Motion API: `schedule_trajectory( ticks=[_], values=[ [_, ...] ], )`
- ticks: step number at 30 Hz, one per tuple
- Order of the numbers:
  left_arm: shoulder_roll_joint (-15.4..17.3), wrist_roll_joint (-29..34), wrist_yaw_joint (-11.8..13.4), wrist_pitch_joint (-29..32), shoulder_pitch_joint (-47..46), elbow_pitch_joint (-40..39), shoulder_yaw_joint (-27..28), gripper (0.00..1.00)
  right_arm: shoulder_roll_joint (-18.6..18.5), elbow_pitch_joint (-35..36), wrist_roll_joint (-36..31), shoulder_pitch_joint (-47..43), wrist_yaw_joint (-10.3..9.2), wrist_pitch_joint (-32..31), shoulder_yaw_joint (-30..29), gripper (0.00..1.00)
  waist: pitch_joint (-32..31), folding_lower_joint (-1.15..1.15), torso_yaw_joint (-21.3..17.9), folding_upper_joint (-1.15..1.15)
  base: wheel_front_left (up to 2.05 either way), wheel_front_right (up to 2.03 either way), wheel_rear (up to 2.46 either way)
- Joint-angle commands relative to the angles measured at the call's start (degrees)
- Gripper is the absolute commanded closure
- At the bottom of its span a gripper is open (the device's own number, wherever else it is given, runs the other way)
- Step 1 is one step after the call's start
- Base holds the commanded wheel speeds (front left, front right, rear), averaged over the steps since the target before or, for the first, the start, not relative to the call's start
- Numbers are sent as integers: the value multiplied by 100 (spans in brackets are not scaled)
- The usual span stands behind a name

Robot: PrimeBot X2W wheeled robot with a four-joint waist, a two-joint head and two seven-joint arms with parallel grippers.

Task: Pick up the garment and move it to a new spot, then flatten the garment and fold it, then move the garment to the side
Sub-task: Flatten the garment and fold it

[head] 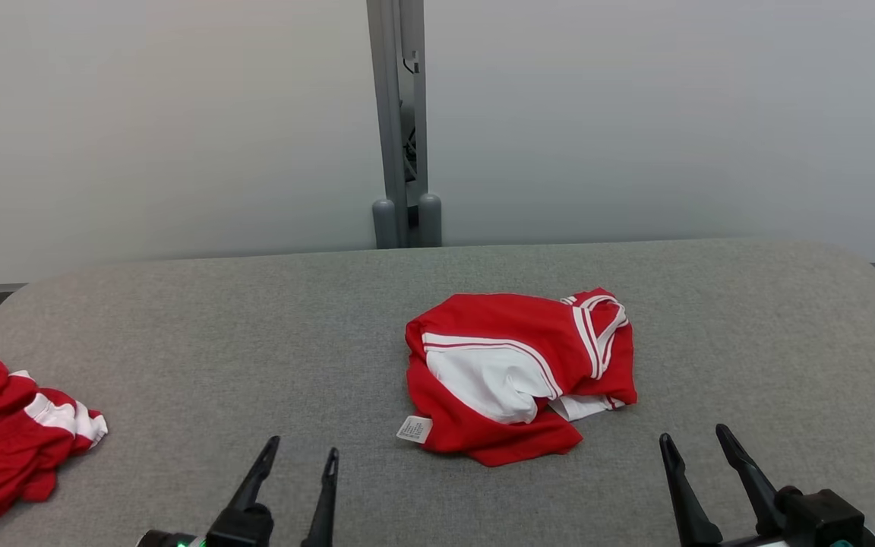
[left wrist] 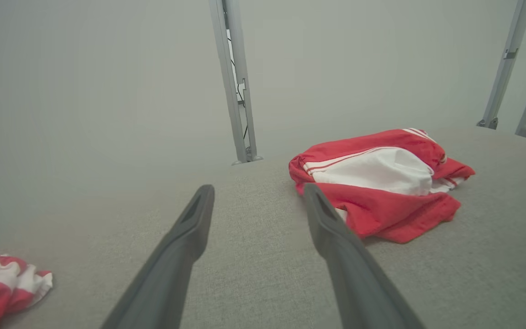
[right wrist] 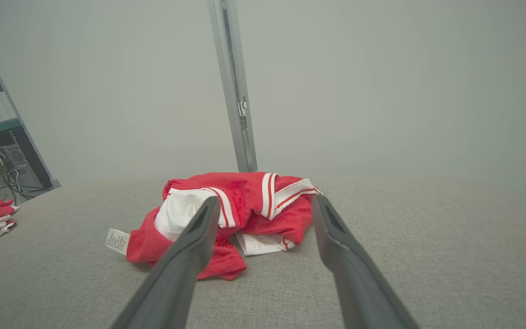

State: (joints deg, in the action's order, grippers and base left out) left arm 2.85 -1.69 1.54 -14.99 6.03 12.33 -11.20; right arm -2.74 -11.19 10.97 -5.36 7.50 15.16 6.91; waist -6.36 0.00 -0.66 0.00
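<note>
Near garment (head: 498,315), left gripper (head: 304,445), right gripper (head: 692,432), splayed

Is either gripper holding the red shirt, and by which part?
Nothing is held: left gripper and right gripper have open jaws, apart from the crumpled garment on the grey surface.

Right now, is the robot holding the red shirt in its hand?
No, the red shirt lies crumpled on the grey table, with the left hand and the right hand open and apart from it.

Crumpled red garment (head: 498,319) on grey table (head: 240,327)
</note>
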Motion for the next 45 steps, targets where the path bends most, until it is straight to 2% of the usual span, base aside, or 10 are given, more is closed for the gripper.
schedule_trajectory(
  ticks=[1,14,24,30,39,40,41,42,43,45],
  values=[
    [18,26,-61,-22,-183,114,-89,0,-31,-3,-17,56,-2,6,2,0,86,0,-104,0,0,0,0],
    [17,-125,-497,-21,-1863,1320,-1415,0,-30,-28,-119,356,-2,6,62,0,734,0,-780,0,0,0,0],
    [17,98,-589,-8,-3201,2305,-2382,0,-30,27,-24,692,-2,6,122,0,1381,0,-1160,0,0,0,0],
    [21,-47,-522,144,-3842,2874,-2899,0,-29,68,48,843,-2,5,150,0,1697,0,-1290,0,0,0,0],
    [17,-266,-173,505,-4457,3437,-3372,0,-29,100,138,984,-2,5,223,0,1965,0,-1392,0,0,0,0],
    [18,-284,-125,532,-4504,3484,-3433,8,-29,101,148,992,-2,5,228,0,1974,0,-1400,0,0,0,0],
    [17,-307,-94,548,-4546,3522,-3501,50,-30,97,152,1000,-2,6,232,0,1980,0,-1409,0,0,0,0],
    [16,-338,-70,563,-4578,3555,-3557,64,-29,92,160,1009,-2,6,235,0,1985,0,-1417,0,0,0,0],
    [19,-357,-45,547,-4603,3584,-3608,100,-29,88,168,1019,-2,6,238,0,1986,0,-1426,0,0,0,0],
    [15,-458,-34,467,-4671,3586,-3694,100,-29,91,182,1035,-2,6,235,0,1975,0,-1443,0,0,0,0]
  ],
)
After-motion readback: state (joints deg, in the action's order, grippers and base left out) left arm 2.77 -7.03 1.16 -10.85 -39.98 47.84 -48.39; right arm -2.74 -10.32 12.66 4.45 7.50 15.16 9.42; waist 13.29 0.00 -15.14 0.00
